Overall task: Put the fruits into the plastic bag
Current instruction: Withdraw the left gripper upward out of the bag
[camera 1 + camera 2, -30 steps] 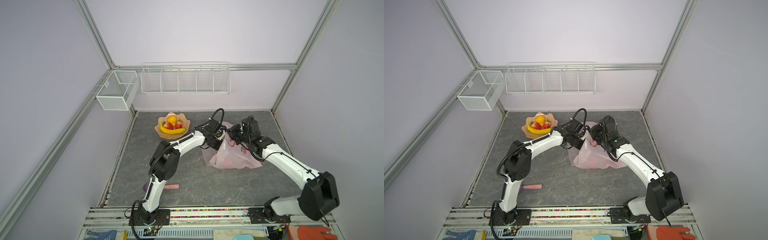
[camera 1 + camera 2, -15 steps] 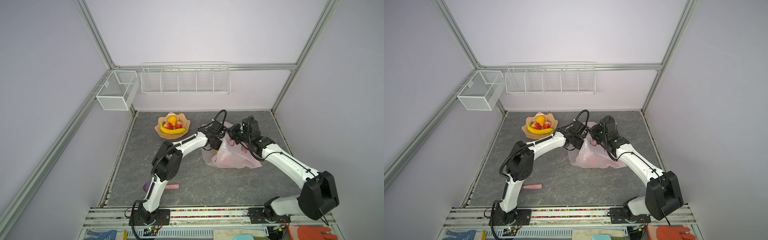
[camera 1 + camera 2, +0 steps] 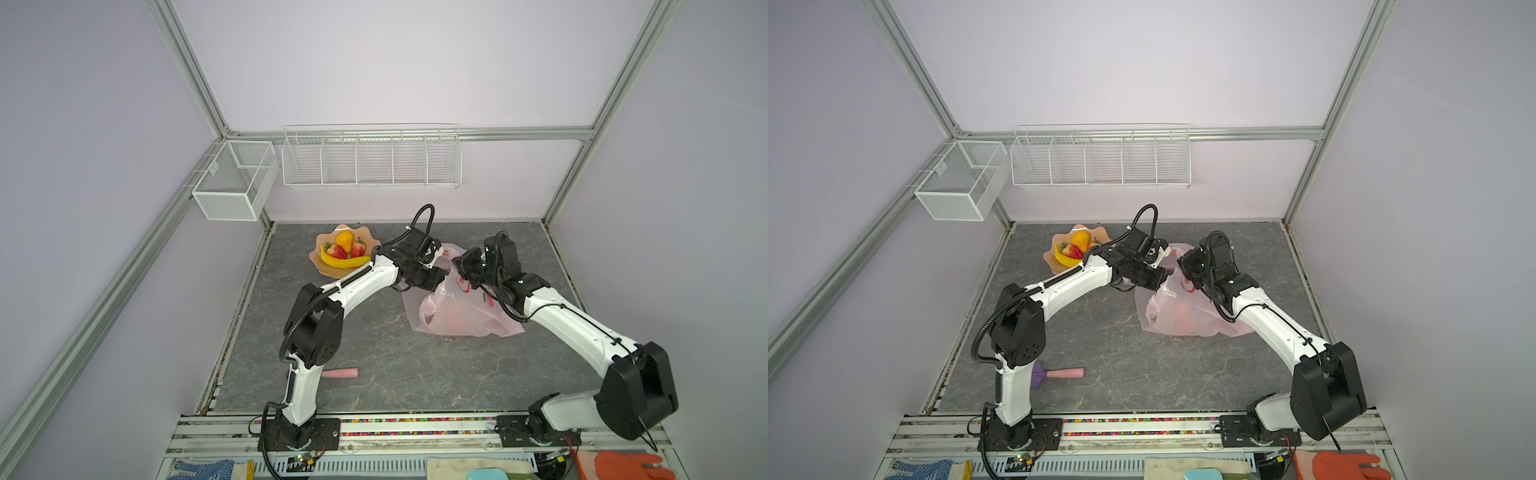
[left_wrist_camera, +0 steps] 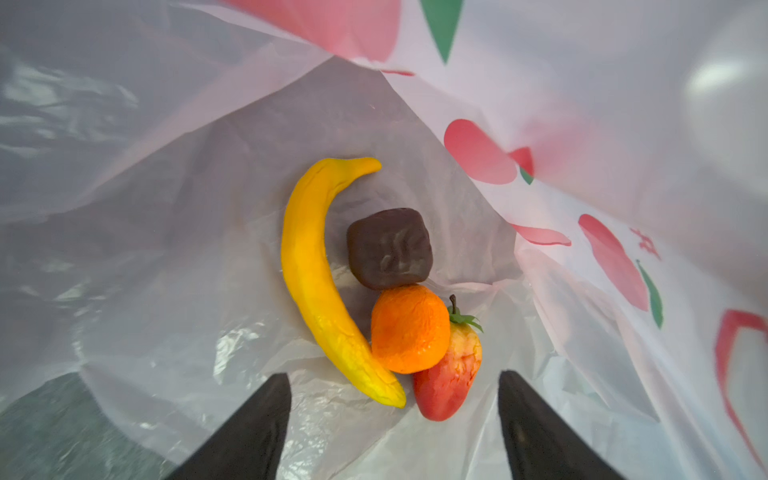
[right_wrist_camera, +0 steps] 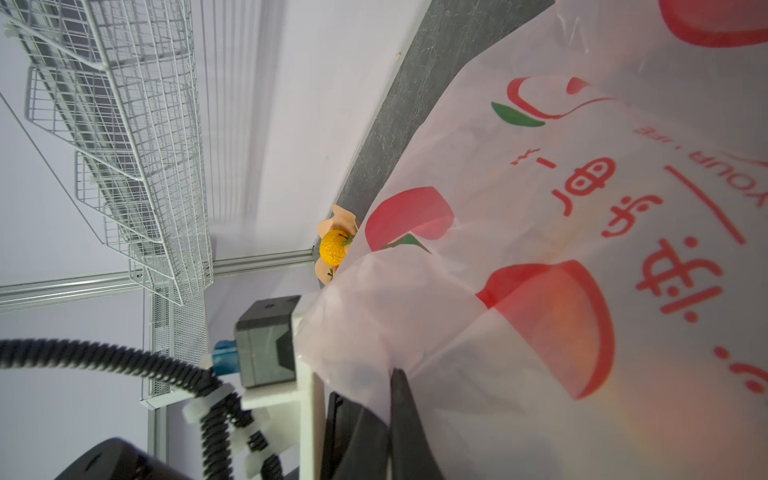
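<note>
Inside the mouth of the plastic bag [image 3: 465,320], the left jaws stand wide and hold nothing. They point down at four fruits lying on the bag's floor: a banana [image 4: 320,282], a dark brown fruit [image 4: 388,248], an orange [image 4: 409,328] and a strawberry [image 4: 449,374], all touching in one cluster. The right jaws are pinched shut on the bag's upper edge, lifting it so the opening faces the left arm [image 3: 361,282].

More fruits sit in the scalloped bowl [image 3: 319,266] toward the back of the counter [image 3: 374,374]: a second banana [image 3: 345,262], two strawberries [image 3: 336,250] and a yellow pear-like one [image 3: 344,240]. The bowl lies just beside the left forearm, on the side away from the bag. That makes the left jaws plainly the nearer pair, and the right jaws are taken up with the bag.

The likely next move is to back out of the bag and swing toward the bowl. The banana there lies along the bowl's front rim, its long axis crosswise in both top views, so the jaws would probably have to close across its narrow width.
</note>
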Available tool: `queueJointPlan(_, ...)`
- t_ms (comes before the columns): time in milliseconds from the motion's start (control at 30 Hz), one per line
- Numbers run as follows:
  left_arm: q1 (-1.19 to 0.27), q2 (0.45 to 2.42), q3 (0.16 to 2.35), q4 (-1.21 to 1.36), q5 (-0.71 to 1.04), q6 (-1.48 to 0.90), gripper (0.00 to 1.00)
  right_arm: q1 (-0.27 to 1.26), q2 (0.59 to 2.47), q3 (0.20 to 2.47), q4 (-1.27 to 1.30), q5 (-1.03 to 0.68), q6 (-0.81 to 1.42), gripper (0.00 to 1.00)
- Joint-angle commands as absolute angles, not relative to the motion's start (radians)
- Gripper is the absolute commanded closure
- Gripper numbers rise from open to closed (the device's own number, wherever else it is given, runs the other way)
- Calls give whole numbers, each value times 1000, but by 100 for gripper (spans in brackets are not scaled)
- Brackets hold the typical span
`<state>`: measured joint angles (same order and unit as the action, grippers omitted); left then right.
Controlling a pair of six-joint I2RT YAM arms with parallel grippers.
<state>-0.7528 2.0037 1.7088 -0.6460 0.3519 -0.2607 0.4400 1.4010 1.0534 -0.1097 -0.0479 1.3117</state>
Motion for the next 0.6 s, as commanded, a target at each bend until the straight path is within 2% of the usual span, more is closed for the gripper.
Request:
queueJointPlan(0, -737, 1956, 1687, -709, 291, -263, 23, 435, 1373, 1037, -140, -29, 1319, 94)
queueJointPlan(367, -693, 1855, 1646, -815, 162, -217, 23, 435, 1349, 1037, -169, -3, 1306, 94)
queueJointPlan(567, -677, 1793, 1599, -807, 158, -243, 23, 435, 1343, 1037, -181, 0, 1300, 94)
